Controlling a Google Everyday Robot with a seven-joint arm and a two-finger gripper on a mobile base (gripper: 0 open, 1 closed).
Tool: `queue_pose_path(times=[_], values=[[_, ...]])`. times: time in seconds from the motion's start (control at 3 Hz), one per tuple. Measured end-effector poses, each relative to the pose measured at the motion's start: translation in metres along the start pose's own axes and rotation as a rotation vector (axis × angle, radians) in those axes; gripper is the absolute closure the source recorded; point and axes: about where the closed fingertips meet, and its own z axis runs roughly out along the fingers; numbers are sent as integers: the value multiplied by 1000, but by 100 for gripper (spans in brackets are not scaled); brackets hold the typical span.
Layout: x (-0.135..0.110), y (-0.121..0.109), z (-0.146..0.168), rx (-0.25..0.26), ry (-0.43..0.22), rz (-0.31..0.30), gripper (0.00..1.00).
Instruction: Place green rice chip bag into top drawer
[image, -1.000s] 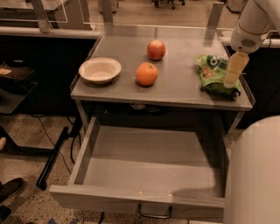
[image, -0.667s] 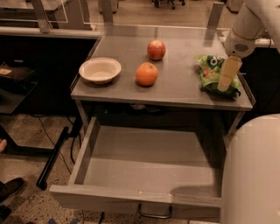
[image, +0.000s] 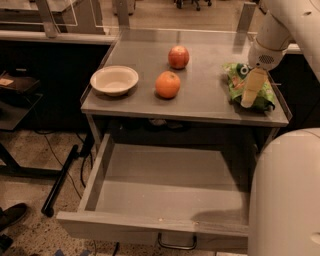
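The green rice chip bag (image: 236, 84) lies on the right side of the grey tabletop (image: 200, 95), near its right edge. My gripper (image: 249, 98) hangs from the white arm at the upper right and is down over the middle of the bag, its pale finger covering part of it. The top drawer (image: 165, 192) is pulled open below the tabletop and holds nothing; its dark loop handle (image: 177, 243) shows at the front.
A white bowl (image: 114, 80) sits at the tabletop's left. An orange (image: 167, 84) lies mid-table and a red apple (image: 178, 56) behind it. A large white part of the robot (image: 285, 195) fills the lower right, in front of the drawer's right end.
My gripper has shifted slightly left and down over the green bag. The bag, fruit, bowl and drawer have not moved.
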Motion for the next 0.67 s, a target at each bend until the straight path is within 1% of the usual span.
queue_pose_path(times=[0.33,0.67], values=[[-1,-2,2,5,-3,0,27],[-1,-2,2,5,-3,0,50]])
